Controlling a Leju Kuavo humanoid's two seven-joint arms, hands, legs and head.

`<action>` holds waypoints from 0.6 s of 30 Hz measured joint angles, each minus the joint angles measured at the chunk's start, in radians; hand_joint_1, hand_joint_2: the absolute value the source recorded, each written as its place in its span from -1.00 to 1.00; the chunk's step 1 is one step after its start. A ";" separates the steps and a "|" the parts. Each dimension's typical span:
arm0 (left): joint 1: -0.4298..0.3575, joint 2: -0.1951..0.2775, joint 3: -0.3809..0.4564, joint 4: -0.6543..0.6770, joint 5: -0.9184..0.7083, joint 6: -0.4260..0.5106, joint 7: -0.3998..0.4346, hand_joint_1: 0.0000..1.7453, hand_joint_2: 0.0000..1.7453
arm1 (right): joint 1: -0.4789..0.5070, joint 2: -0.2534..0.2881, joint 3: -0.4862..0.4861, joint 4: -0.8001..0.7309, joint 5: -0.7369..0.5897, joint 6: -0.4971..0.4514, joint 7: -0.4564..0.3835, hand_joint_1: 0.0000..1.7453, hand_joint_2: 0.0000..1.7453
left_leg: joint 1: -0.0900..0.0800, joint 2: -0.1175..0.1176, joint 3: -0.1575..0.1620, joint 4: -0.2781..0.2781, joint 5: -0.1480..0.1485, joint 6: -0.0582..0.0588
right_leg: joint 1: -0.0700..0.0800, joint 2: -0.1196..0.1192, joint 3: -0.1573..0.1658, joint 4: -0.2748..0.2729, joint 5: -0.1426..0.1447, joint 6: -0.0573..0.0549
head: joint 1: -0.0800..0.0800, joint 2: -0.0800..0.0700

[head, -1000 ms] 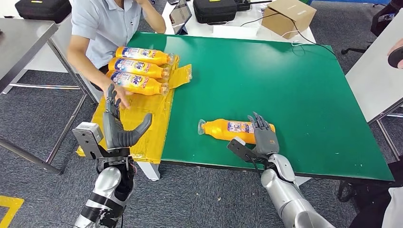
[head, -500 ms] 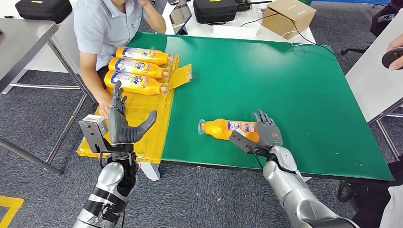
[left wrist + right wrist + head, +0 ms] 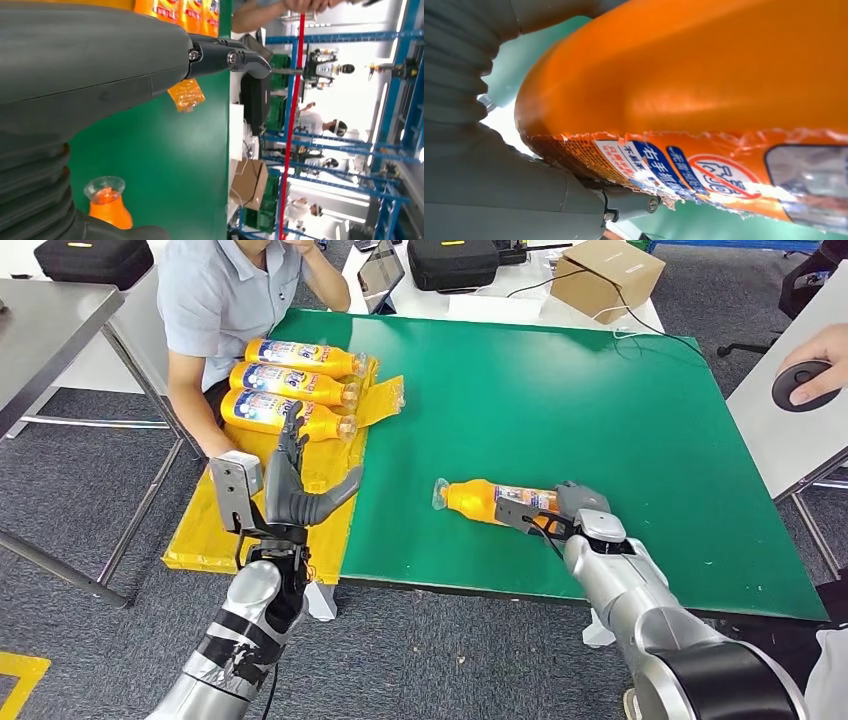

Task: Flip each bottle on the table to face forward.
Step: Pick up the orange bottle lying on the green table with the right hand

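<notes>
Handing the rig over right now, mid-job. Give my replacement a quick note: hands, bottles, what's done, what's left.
Right hand grips the base end of the lone orange plastic bottle lying on the green table, cap toward the robot's left.
Left hand hovers open above the yellow sheet, holding nothing.
Done: three orange labelled bottles lie in a row on the sheet, labels up, beside a seated person.
Left: finish turning the held bottle.

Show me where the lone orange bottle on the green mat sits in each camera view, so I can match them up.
Head view: orange bottle lies on its side near the mat's front edge, base end under the right hand.
Left wrist view: its clear cap end shows beside the hand's ribbed cover.
Right wrist view: its body and torn label sit close up against the hand.
Shared landmark: the green mat, also in the left wrist view.
</notes>
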 joint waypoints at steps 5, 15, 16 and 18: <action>-0.015 -0.001 -0.013 0.030 -0.004 -0.004 0.005 -1.00 1.00 | -0.001 -0.010 -0.002 0.008 -0.020 -0.036 -0.033 1.00 1.00 | -0.001 0.001 0.000 0.000 0.000 0.000 | 0.000 0.000 0.000 0.000 0.000 0.001 | 0.000 0.000; -0.021 0.000 -0.019 0.046 -0.004 -0.011 0.007 -1.00 1.00 | 0.019 -0.015 -0.036 0.013 -0.108 -0.109 -0.186 1.00 1.00 | 0.000 0.001 0.000 0.000 0.000 0.000 | 0.000 0.000 0.000 0.000 0.000 0.001 | 0.000 0.000; -0.021 0.001 -0.020 0.046 -0.004 -0.012 0.007 -1.00 1.00 | 0.027 -0.015 -0.050 0.014 -0.135 -0.130 -0.233 1.00 1.00 | 0.000 0.001 0.000 0.000 0.000 0.000 | 0.000 0.000 0.000 0.000 0.000 0.001 | 0.000 0.000; -0.021 0.002 -0.023 0.046 -0.003 -0.012 0.007 -1.00 1.00 | 0.047 -0.013 -0.079 0.014 -0.179 -0.177 -0.320 1.00 1.00 | 0.000 0.002 0.000 0.000 -0.001 0.000 | 0.000 0.001 0.000 0.000 0.000 0.001 | 0.000 0.000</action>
